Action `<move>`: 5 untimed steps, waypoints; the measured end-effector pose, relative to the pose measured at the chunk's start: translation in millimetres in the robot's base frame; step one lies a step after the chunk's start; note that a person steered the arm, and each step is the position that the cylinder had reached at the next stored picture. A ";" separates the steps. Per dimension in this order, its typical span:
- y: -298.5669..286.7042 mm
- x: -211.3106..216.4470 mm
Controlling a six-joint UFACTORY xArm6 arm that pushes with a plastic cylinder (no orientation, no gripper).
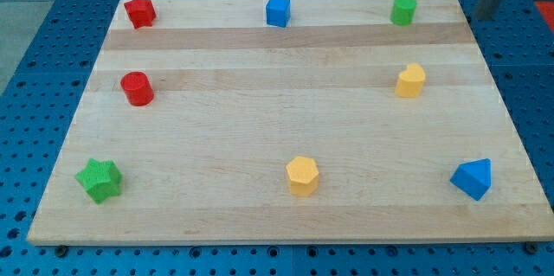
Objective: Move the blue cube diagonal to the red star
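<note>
Nearest the camera, along the view's bottom edge of the worktop [260, 224], a green star [98, 180], a yellow hexagonal block [303, 176] and a blue triangular block [473, 178] are set well apart.

The blue cube [278, 11] is found at the view's top, near the middle of the far edge, with the red star [139, 12] well to its left in the same row. A red cylinder [137, 89] is placed below the star, so the diagonal spot to the star's lower right lies near it.

No gripper is fitted, so no open or closed state can be given. The dark rod is seen at the view's top right corner, off the board, and my tip [479, 18] is well apart from the cube.

A green cylinder [402, 9] stands between the tip and the cube and could be knocked on a straight approach. An off-centre push could spin the cube aside, and an overlong one could drive it into the red cylinder or the star. A yellow block [410, 80] is also seen at the right.
</note>
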State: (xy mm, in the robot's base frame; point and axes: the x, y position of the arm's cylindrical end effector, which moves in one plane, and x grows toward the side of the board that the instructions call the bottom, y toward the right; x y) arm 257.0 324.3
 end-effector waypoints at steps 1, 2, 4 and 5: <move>-17.7 -15.4; -41.0 -45.6; -167.0 -65.7; -248.0 -52.7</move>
State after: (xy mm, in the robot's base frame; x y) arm 204.3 76.3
